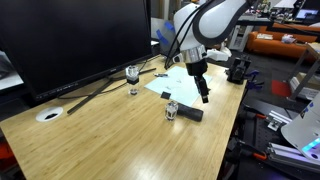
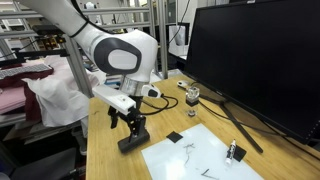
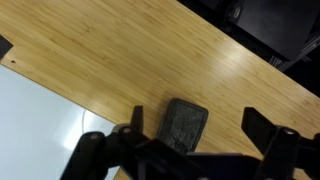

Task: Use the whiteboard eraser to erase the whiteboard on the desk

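Observation:
The whiteboard eraser (image 3: 185, 126), a dark oblong block, lies on the wooden desk (image 1: 110, 140) just off the whiteboard's edge. It also shows in an exterior view (image 2: 131, 140) near the desk's edge. The whiteboard (image 1: 172, 84) is a pale flat sheet with faint marks and black corner patches, also seen in the other exterior view (image 2: 205, 155) and the wrist view (image 3: 40, 125). My gripper (image 3: 200, 125) is open and straddles the eraser, which sits nearer one finger. It hangs right over the eraser in both exterior views (image 1: 204, 95) (image 2: 128, 124). Whether it touches is unclear.
A big black monitor (image 1: 70, 40) stands along the desk's back. A stemmed glass (image 1: 132, 75) stands near its foot. A small clear glass item with a dark part (image 1: 178, 111) sits by the whiteboard. A white disc (image 1: 48, 115) is set in the desk.

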You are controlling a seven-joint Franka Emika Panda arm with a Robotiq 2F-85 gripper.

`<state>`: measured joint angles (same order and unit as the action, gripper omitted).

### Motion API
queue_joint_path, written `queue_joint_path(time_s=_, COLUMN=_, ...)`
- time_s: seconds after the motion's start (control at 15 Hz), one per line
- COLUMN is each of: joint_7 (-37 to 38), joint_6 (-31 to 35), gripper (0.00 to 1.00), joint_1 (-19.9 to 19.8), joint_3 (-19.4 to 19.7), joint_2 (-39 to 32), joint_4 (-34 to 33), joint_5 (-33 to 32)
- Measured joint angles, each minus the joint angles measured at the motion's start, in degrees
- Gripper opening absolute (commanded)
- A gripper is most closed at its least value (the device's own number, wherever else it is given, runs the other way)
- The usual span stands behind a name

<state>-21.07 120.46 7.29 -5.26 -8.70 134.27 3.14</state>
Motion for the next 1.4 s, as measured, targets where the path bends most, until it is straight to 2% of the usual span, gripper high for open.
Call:
queue_joint_path(time_s=0.33, joint_7=0.14, joint_6=1.21, gripper=1.0, joint_1=-0.06, joint_3=-0.12, joint_2=-0.39, joint_4=-0.07, joint_5=0.01)
queue_joint_path(time_s=1.0, joint_7=1.39, joint_6=16.38, gripper=1.0, joint_1=0.0, joint_3=-3.46, joint_2=-7.03, joint_4=1.59, joint_5=0.91)
queue_joint_path(time_s=1.4, joint_7=1.59, joint_6=19.89, gripper=0.99, joint_1=-0.02, joint_3=-3.59, joint_2=-7.11, joint_4=2.87, joint_5=0.72)
